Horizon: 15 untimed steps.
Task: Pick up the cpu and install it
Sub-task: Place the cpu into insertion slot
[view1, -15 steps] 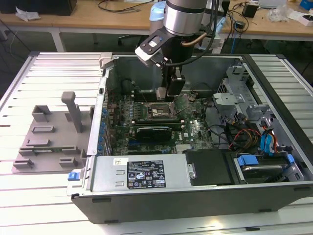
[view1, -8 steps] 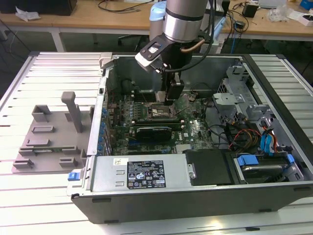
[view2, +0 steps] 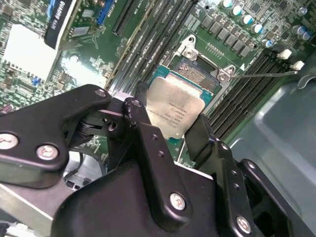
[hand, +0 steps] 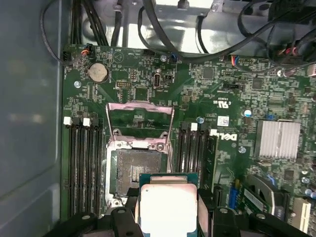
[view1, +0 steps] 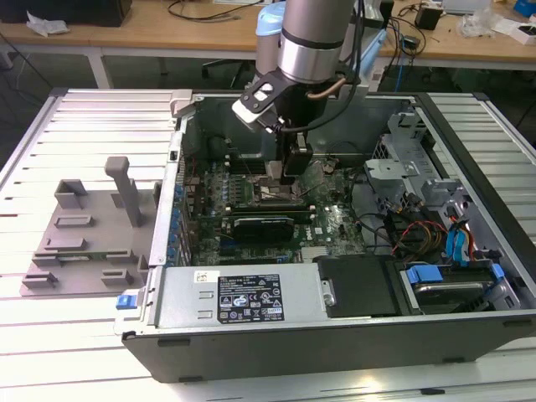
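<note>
As the arm (view1: 311, 38) reaches almost straight down into the open case (view1: 251, 335), we see the gripper (view1: 289, 172) low over the middle of the motherboard (view1: 339, 224). A pale bracket (view1: 255, 102) sticks out from the wrist toward the exterior view's left.

In both wrist views the two black fingers (view2: 148, 143) press against opposite edges of the cpu (view2: 173, 109), so the gripper is closed on it and carries it. The cpu lies flat between the fingers, with its silver top turned up toward the cameras.

It hangs just above the socket (hand: 132, 170). In the first wrist view it covers only the near edge of the socket and the rest of the socket is bare, so the cpu is not seated yet. The metal frame (hand: 140, 118) of the socket stands open, tipped back on the side away from the gripper. In the second wrist view a thin lever (view2: 261, 75) sticks out beside the socket. Memory slots (hand: 84, 163) run along both sides of the socket.

Outside the case, on the exterior view's left, a grey tray (view1: 75, 239) lies on the slatted table (view1: 84, 113), well apart from the gripper.
</note>
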Motion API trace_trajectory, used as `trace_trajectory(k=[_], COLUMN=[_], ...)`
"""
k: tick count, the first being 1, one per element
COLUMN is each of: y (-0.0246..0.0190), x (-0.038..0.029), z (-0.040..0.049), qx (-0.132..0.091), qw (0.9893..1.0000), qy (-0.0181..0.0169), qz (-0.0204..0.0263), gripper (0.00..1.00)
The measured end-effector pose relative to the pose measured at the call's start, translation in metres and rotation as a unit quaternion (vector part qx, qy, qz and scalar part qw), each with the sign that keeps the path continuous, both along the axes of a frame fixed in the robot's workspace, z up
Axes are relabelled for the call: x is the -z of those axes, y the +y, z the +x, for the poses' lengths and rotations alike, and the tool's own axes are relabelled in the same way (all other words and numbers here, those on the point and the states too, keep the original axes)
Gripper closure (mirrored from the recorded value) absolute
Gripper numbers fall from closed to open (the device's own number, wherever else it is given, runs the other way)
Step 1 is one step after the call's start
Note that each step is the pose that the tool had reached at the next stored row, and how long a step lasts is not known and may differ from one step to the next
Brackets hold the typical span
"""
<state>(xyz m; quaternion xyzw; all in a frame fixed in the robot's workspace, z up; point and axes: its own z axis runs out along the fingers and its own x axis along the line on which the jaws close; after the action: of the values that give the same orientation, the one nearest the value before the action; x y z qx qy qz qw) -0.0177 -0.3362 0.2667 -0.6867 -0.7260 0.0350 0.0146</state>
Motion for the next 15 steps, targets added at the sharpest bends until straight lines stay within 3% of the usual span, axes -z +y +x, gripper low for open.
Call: trace_trajectory(k=[6,15], y=[0.0090,0.0300], x=[0.0138,0.0371], z=[0.0018,0.0019], qx=[0.003,0.011], qw=[1.0000,0.9999], qy=[0.0004,0.0011], qz=[-0.0014,-0.0023], gripper=[0.45,0.45])
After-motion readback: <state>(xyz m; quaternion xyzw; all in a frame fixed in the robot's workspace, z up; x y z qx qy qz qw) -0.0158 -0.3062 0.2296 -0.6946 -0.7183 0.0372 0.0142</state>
